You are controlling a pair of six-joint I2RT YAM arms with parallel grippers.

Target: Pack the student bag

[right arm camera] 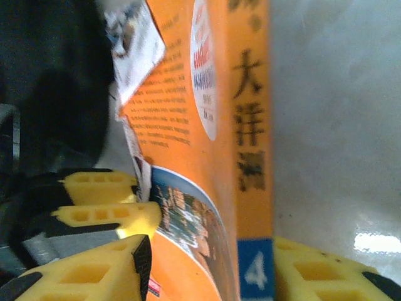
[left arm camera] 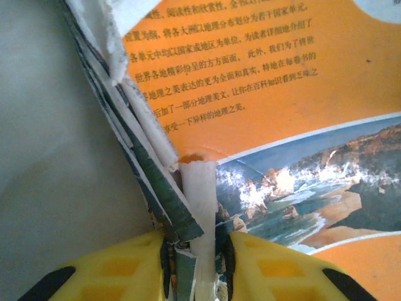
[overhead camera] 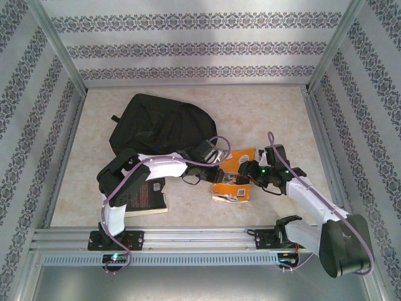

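Currently both arms are on the orange book [overhead camera: 235,177], which sits mid-table in front of the student bag [overhead camera: 160,125].

- Student bag: lies flat on the table [overhead camera: 276,113] at far left-centre, rounded end toward the right, a small loop sticking out at its left edge. Whether it is zipped or unzipped cannot be told from above. Nothing grips it. Its near-right corner is close to the book; contact there cannot be made out.
- Left gripper [overhead camera: 218,162]: reaches in from the left, across the bag's near edge. In the left wrist view the gripper [left arm camera: 197,269] has its yellow fingers [left arm camera: 119,273] pinched together on the book's [left arm camera: 282,63] frayed white edge strip and a few pages. Clamped on the book.
- Right gripper [overhead camera: 251,174]: comes in from the right side of the book. In the right wrist view the gripper [right arm camera: 210,260] straddles the spine end of the book [right arm camera: 188,125], one yellow finger [right arm camera: 94,273] against the cover and the other beside the blue "4" label. Jaws are close on both sides, but whether they actually squeeze cannot be told.
- The right wrist view also catches the left gripper's fingers [right arm camera: 100,182] on the cover side of the book.
- A dark-covered book [overhead camera: 147,195] lies flat near the front-left, partly under the left arm and well apart from the orange one.
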